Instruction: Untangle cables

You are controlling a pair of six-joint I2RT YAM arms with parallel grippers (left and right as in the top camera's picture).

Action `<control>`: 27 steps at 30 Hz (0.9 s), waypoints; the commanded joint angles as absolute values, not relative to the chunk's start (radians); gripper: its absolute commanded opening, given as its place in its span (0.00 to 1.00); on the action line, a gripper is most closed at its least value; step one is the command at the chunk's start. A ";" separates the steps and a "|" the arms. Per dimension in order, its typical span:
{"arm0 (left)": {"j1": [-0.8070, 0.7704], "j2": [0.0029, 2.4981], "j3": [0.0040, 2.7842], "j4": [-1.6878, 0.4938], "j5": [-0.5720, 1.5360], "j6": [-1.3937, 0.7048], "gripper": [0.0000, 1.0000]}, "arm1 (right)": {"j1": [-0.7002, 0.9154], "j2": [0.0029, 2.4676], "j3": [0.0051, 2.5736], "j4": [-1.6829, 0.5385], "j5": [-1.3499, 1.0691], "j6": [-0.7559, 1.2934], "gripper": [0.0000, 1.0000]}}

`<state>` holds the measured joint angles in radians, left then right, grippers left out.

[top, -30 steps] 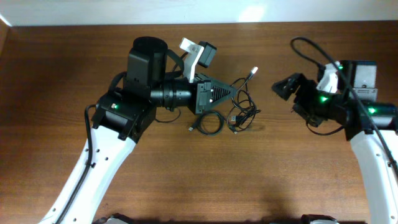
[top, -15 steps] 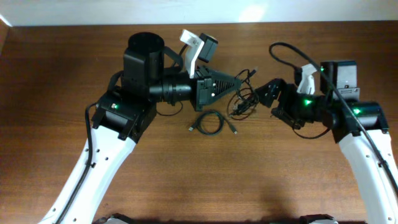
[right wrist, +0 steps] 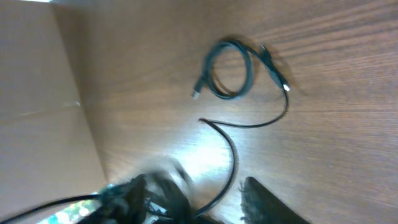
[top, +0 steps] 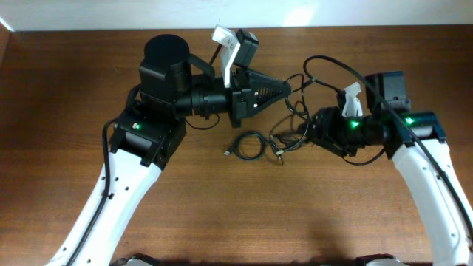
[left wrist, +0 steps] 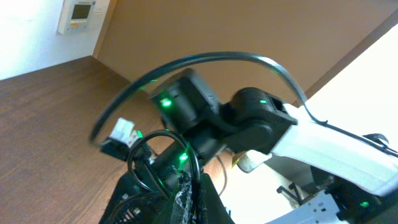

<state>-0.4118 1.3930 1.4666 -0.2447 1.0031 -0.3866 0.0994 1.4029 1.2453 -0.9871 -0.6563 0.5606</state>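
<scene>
The cables are thin black cords. One lies as a small coil point(top: 248, 145) on the brown table point(top: 66, 89), and the right wrist view shows that coil point(right wrist: 230, 70) with its plug ends. Other strands point(top: 294, 118) hang tangled between the two grippers. My left gripper point(top: 287, 86) is raised above the table and shut on a black strand point(left wrist: 163, 146), which loops up from the jaws point(left wrist: 189, 186). My right gripper point(top: 310, 131) is right of the tangle. Its fingers stand apart, blurred, with one strand point(right wrist: 231, 149) running between them point(right wrist: 211, 199).
The thick black arm cable point(top: 332, 63) arcs above the right arm. A white wall edge point(top: 236, 11) borders the table's far side. Bare wood lies in front of the coil and to the left.
My right arm has swung left up to the tangle, and its jaws have narrowed. My left gripper has moved up with its strand, leaving the coil on the table.
</scene>
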 commanded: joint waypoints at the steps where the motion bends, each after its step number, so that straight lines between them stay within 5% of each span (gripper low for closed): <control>1: -0.410 1.365 1.488 -0.234 1.025 -0.397 0.00 | 0.105 1.456 1.255 -0.991 -0.651 0.508 0.06; 11: -0.315 1.365 1.489 -0.282 0.907 -0.479 0.00 | 0.105 1.479 1.255 -0.991 -0.586 0.509 0.04; 17: -0.319 1.365 1.488 -0.331 0.878 -0.485 0.00 | 0.105 1.479 1.255 -0.935 -0.738 0.508 0.48; 27: -0.340 1.365 1.488 -0.324 0.875 -0.608 0.00 | 0.105 1.479 1.255 -0.859 -0.869 0.509 0.66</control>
